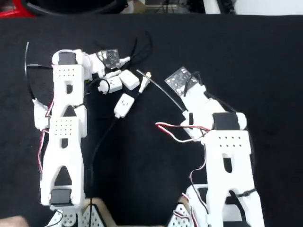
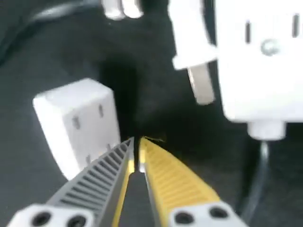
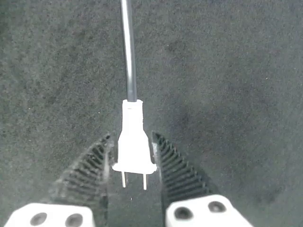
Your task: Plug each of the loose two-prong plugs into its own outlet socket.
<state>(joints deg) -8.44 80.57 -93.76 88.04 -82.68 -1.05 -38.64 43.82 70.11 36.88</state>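
My right gripper [image 3: 131, 137] is shut on a white two-prong plug [image 3: 134, 147]. The toothed fingers [image 3: 97, 163] press on both sides of its flange, its bare prongs point back toward the wrist, and its black cord runs away over the cloth. From above, that plug [image 1: 144, 84] is well to the right of three white outlet blocks [image 1: 129, 79], [image 1: 113, 85], [image 1: 124, 105]. My left gripper [image 2: 136, 141] is shut on nothing, low between one outlet block [image 2: 78, 120] and a corded outlet [image 2: 260, 56]. A second plug [image 2: 194, 42] with bare prongs lies beside that corded outlet.
A black cloth [image 1: 246, 56] covers the table. Black cords [image 1: 102, 142] trail from the outlets toward the front edge, and another arcs toward the right arm [image 1: 222, 142]. The left arm [image 1: 66, 94] stretches along the left side. Red and white wires [image 1: 170, 130] loop beside the right arm.
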